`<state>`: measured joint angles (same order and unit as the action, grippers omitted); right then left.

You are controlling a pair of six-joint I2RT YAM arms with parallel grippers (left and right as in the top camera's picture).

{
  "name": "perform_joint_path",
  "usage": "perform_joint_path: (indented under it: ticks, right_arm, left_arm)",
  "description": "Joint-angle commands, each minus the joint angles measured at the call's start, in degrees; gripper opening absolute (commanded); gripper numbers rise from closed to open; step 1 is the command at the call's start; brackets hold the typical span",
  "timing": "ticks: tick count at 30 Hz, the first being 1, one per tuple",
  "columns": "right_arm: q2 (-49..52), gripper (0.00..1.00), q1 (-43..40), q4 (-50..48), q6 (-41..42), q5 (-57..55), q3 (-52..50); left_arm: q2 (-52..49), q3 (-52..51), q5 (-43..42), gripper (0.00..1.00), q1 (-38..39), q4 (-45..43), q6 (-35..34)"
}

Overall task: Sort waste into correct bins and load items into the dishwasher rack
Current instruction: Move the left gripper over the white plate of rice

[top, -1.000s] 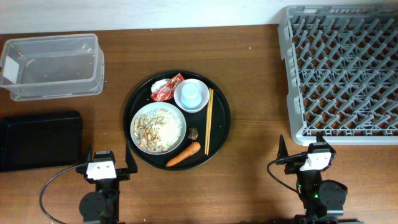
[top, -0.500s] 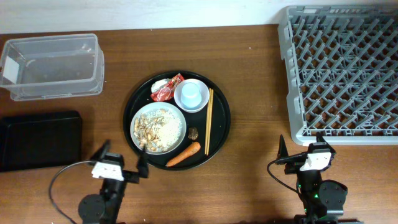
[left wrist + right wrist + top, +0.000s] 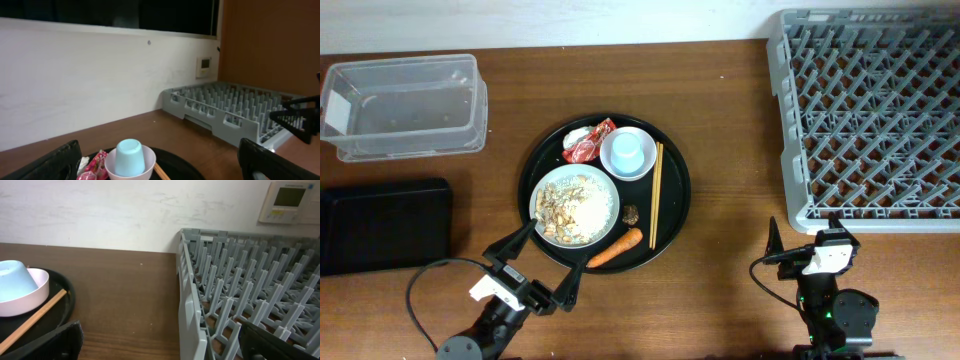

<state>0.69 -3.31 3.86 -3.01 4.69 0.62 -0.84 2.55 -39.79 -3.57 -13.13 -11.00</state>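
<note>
The pale plate with beige rice-like crumbs sits on a round black tray. On that tray are also the pinkish-white bowl holding the upturned light-blue cup, the chopsticks, the carrot, the brown lump, the red wrapper and the white tissue. My left gripper is open and empty at the tray's front-left rim, angled towards it. Its wrist view shows the cup and wrapper. My right gripper is open and empty, just in front of the grey rack.
The clear tub stands at the back left. The shallow black tray lies in front of it. The rack's near wall is close ahead of my right gripper. A white wall runs behind the table.
My left gripper has swung right and turned towards the round tray, its fingers now at the rim by the plate and carrot. The right arm has not moved.
</note>
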Motion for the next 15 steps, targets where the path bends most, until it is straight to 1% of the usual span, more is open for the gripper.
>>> perform_joint_path:
  ticks: [1, 3, 8, 12, 15]
  right_arm:
    - [-0.5, 0.98, 0.3, 0.3, 0.3, -0.4, -0.3]
    - [-0.5, 0.98, 0.3, 0.3, 0.3, -0.5, -0.3]
    - [-0.5, 0.98, 0.3, 0.3, 0.3, -0.5, -0.3]
    - [-0.5, 0.98, 0.3, 0.3, 0.3, -0.5, -0.3]
    - [-0.5, 0.98, 0.3, 0.3, 0.3, -0.5, -0.3]
  left_arm:
    - [0.4, 3.1, -1.4, 0.99, -0.1, 3.8, -1.4]
    - [0.0, 4.2, -1.3, 0.99, -0.1, 6.6, -1.4]
    - [-3.7, 7.6, -1.3, 0.99, -0.1, 9.9, -1.4]
    - [-12.6, 13.4, -1.3, 0.99, -0.1, 12.0, -1.4]
    - [-23.2, 20.9, -1.4, 0.99, -0.1, 17.8, 0.5]
